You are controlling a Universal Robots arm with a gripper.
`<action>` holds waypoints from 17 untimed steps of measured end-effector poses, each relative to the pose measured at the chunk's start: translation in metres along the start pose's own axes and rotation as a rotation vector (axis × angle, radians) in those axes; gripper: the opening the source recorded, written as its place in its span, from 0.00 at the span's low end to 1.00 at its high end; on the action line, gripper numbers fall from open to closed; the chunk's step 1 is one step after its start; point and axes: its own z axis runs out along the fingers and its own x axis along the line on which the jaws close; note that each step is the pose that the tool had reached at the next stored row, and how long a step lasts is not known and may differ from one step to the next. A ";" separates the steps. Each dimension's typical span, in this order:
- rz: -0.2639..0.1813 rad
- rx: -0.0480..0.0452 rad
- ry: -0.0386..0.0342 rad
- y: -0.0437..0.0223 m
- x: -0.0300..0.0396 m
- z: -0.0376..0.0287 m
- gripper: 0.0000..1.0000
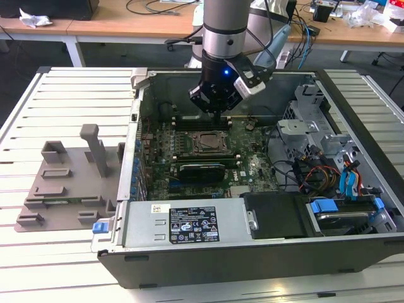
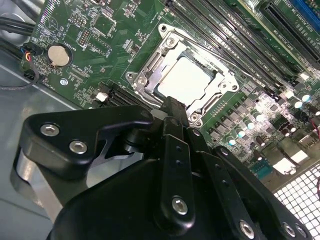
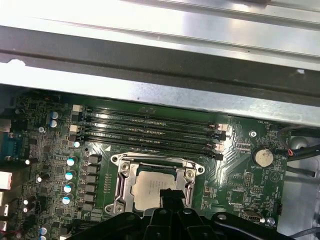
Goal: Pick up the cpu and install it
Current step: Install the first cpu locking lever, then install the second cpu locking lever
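Cpu lies flat in the socket on the motherboard, silver top up, square, edges parallel to the frame. Arm comes down vertically inside the case; gripper hovers just above the socket. Fingers are closed, holding nothing.

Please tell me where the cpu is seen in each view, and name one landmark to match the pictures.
Exterior view: cpu in the socket, mid-board, below the gripper.
Second wrist view: cpu inside the socket frame, beyond the gripper.
First wrist view: cpu in the socket, just past the gripper.
Shared landmark: the memory slots beside the socket.
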 end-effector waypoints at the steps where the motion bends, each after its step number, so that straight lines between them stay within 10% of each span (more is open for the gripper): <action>1: 0.000 0.0001 0.0000 0.0000 0.0000 0.0000 0.11; 9: 0.000 0.0003 0.0003 -0.0010 0.0001 -0.0004 0.11; 17: 0.000 0.0001 0.0000 -0.0188 0.0024 -0.0001 0.11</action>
